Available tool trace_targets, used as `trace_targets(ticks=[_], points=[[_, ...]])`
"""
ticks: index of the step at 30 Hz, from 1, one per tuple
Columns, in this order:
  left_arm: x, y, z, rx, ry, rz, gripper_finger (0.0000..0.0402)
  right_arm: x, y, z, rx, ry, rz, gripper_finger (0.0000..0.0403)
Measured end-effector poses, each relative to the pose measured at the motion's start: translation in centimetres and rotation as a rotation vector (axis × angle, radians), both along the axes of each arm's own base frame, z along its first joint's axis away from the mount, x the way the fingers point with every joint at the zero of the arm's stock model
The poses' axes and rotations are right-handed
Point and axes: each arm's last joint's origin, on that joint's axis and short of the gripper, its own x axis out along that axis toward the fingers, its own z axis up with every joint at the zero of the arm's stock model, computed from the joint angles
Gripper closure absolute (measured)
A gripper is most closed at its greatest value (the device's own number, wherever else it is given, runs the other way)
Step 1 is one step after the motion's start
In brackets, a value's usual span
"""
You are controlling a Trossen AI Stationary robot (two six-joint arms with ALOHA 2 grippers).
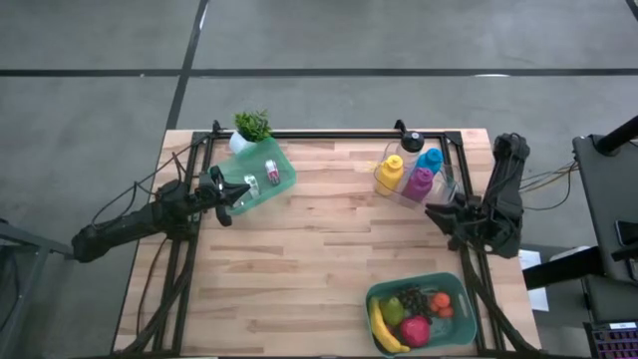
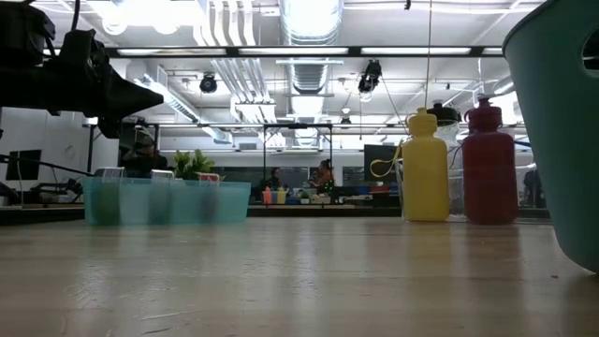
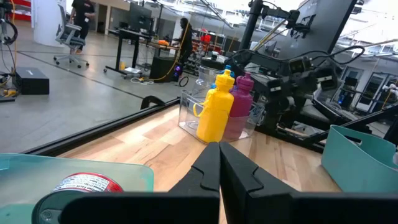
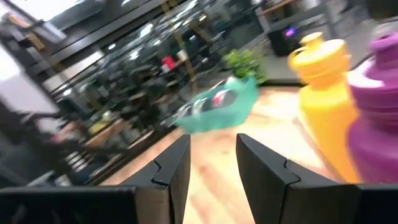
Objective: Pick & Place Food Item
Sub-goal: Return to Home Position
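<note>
one careful lift first—left pincer (image 1: pixel 225 195), shut and empty at the edge of the bin (image 1: pixel 287 170) upper left, should clear its rim, while right pincer (image 1: pixel 446 213), parted, skirts the bottles (image 1: pixel 404 175).

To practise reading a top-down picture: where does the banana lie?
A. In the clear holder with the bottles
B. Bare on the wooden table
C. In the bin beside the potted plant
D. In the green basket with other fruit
D: the high view shows the banana lying inside the green basket, next to the other fruit.
</note>
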Motion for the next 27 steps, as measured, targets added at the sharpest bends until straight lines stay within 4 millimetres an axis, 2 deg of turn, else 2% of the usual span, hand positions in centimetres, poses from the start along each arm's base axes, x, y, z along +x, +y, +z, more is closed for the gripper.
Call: trace_targets(ticks=[6, 11, 27], points=[[0.0, 0.0, 0.0, 0.0, 0.0, 0.0, 0.0401, -0.6, 0.6, 2.0, 0.041, -0.015, 0.107, 0.0278], [0.0, 0.0, 0.0, 0.0, 0.0, 0.0, 0.0401, -0.3, 1.9, 3.9, 0.049, -0.018, 0.118, 0.0278], [0.0, 0.0, 0.0, 0.0, 0.0, 0.0, 0.0401, 1.9, 9.4, 10.7, -0.128, 0.045, 0.118, 0.0277]])
